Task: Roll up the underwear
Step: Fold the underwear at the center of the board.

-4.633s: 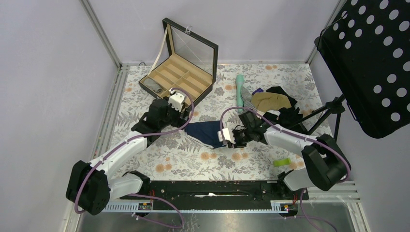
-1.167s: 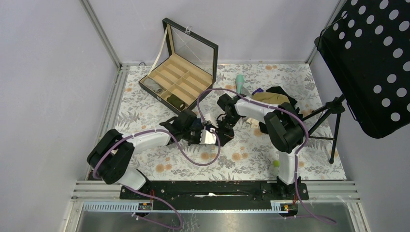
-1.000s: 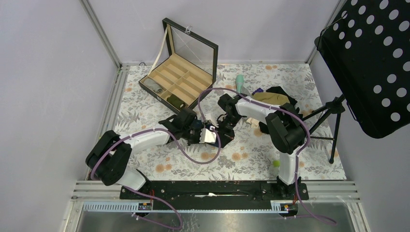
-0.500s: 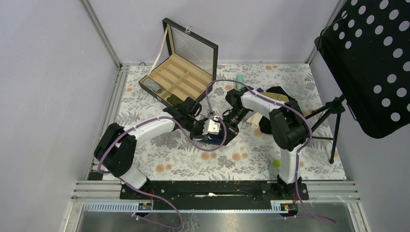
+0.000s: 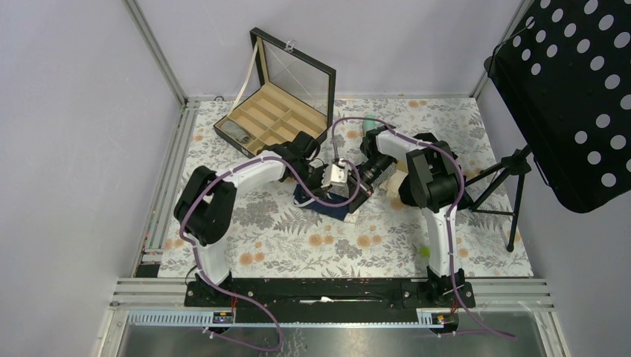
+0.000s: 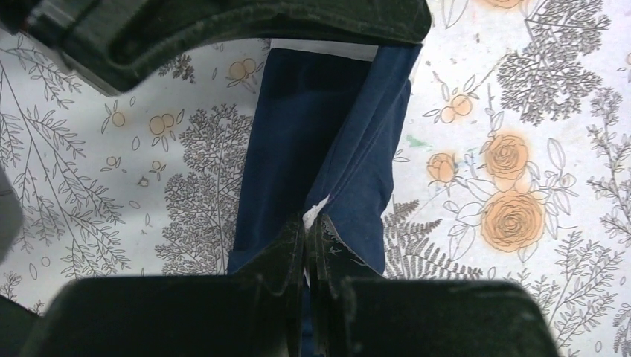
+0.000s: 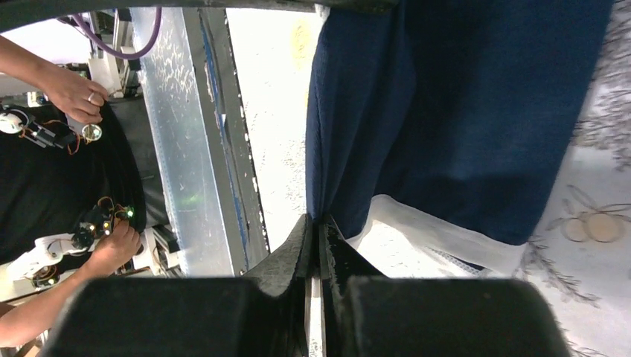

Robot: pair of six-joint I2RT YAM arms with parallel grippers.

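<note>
1. My left end effector has its fingers pressed together, nipping a fold of the underwear, with a sliver of white showing at the pinch.
2. My right end effector is narrowed to a slit as well. It is clamped on the cloth's edge, just beside the white waistband.
3. The left wrist camera alone shows the garment as a long navy strip, folded lengthwise. The strip runs away from the fingers over the floral counter. Its white-edged far end passes under the dark bulk of the other arm at the top of the view.
4. The right wrist camera shows a broad navy panel with the waistband across its lower edge. Beyond the cloth it also takes in a metal rail and a person's hands among small electronics on a dark surface.
5. Only the overhead camera places everything. Both arms reach to the middle of the counter and their wrists meet over the underwear, a small dark patch beneath them. It lies near the open compartment box. The fingers are too small to read from up here, and I cannot tell whether the cloth is lifted clear.
6. A black perforated stand fills the overhead view's right edge.
</note>
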